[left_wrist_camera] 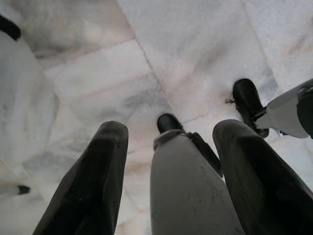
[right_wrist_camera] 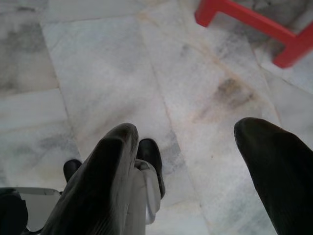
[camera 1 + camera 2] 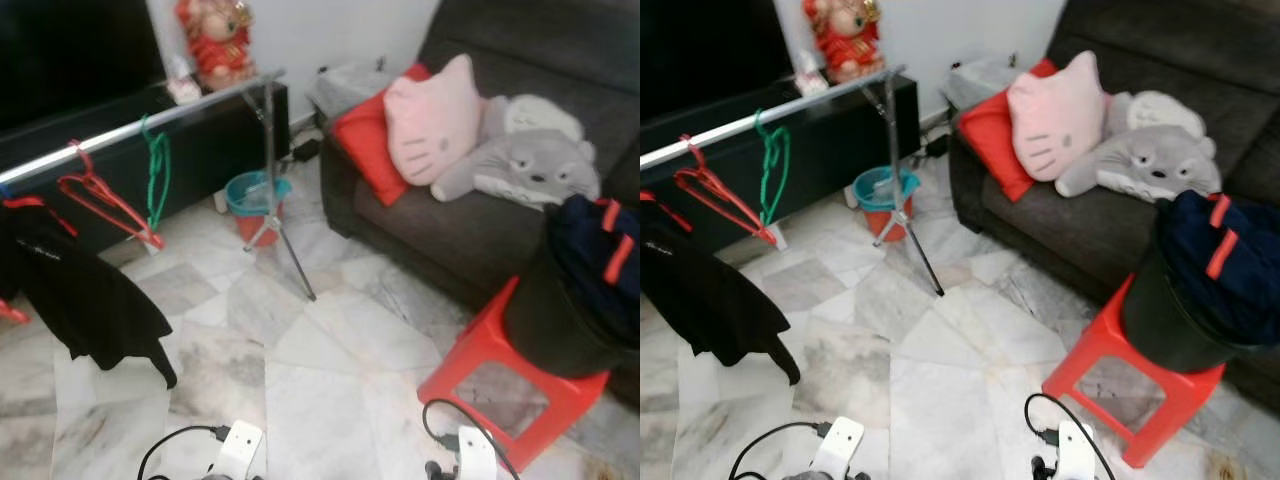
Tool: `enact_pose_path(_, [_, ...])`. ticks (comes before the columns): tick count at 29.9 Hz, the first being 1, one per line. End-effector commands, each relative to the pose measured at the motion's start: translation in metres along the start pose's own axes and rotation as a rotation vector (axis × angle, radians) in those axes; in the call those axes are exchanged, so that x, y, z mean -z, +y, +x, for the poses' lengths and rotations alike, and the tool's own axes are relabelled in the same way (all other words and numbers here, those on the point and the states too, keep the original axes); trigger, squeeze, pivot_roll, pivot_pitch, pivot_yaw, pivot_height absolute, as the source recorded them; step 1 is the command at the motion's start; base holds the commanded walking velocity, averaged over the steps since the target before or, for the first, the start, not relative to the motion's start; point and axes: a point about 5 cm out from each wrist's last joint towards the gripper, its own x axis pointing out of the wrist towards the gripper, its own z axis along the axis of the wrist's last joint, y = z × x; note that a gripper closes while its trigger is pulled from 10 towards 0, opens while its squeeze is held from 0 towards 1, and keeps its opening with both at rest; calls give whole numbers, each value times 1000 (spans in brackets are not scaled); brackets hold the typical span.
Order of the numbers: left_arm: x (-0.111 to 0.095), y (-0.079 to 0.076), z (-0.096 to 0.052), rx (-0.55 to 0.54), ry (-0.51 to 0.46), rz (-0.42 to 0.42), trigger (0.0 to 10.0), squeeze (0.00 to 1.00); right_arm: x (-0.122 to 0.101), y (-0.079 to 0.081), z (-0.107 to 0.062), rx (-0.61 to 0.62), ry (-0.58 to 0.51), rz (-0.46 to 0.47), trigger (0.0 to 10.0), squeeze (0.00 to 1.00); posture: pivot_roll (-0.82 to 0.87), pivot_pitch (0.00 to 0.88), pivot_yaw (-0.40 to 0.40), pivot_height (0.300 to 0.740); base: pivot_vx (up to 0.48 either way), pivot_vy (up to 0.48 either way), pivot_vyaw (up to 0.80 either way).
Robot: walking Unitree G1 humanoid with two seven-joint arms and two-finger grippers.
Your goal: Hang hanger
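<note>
Hanging on the silver rail that slants across the upper left of the head views are a red hanger and a green hanger, just beside each other, with a black garment draped lower down at the far left edge. The rail rests on a metal stand whose legs spread on the marble floor; a teal and red bucket sits just behind the stand's foot. A red figurine stands on the dark cabinet along the top of the frame.

At the upper right, a dark grey sofa carries a red cushion, a pink cat-face pillow leaning on it, and a grey plush toy beside that. In the lower right a red stool holds a black bin with dark blue clothing spilling over its rim.

Both arms hang low. The left gripper points down at the floor, its jaws apart with nothing between them but the robot's own leg below. The right gripper likewise faces the marble with jaws spread wide and empty, a corner of the red stool at the top right of its wrist view.
</note>
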Motion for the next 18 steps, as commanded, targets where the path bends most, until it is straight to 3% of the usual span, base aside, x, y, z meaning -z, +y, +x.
enact_pose_path(1, [0,-1,0,-1,6,-13,10000,0,1,-2,0,7,5,4,10000,0,-13,4,-9,740,0,0,-756])
enact_pose_path(18, [0,-1,0,-5,0,-28,10000,0,2,-2,0,7,5,1,10000,0,-11,3,-10,740,0,0,-756])
